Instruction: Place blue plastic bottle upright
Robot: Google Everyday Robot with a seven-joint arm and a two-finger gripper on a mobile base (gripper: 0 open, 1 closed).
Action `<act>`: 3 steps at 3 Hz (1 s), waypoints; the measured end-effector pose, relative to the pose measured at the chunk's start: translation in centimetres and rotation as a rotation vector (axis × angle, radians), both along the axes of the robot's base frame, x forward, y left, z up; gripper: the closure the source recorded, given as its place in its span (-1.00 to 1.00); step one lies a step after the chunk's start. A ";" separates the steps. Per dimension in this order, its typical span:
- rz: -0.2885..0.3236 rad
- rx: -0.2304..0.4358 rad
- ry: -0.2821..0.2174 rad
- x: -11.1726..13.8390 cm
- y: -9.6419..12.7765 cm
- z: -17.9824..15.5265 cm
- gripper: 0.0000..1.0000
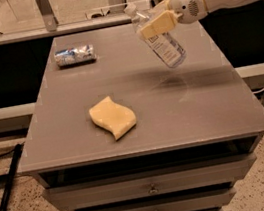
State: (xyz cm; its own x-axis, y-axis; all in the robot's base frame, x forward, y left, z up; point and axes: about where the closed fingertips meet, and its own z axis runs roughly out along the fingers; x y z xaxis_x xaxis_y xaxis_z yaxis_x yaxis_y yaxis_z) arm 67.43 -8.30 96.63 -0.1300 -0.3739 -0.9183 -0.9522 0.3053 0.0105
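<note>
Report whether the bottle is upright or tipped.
Tipped. The bottle leans with its top up-left and base down-right, held in the gripper above the table, not standing on it.

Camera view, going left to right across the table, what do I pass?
The crushed can → yellow sponge → blue plastic bottle, tilted in the air over the far right part of the table, clamped near its cap by the gripper.

Grey table (214, 108): sponge (112, 117) centre-front, prob. crushed can (75, 55) rear-L; gripper (153, 24) above rear-R.
</note>
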 end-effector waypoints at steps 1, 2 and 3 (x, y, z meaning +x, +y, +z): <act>0.053 0.187 -0.057 -1.7 -0.9 1.0 1.00; 0.073 0.316 -0.090 -2.9 -1.9 1.6 1.00; 0.091 0.410 -0.131 -4.0 -3.0 1.8 1.00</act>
State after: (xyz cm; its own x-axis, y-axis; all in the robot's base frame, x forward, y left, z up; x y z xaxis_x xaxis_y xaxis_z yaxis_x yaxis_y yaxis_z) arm 63.47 -11.25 98.44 0.0145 0.0203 -0.9997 -0.9764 0.2159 -0.0098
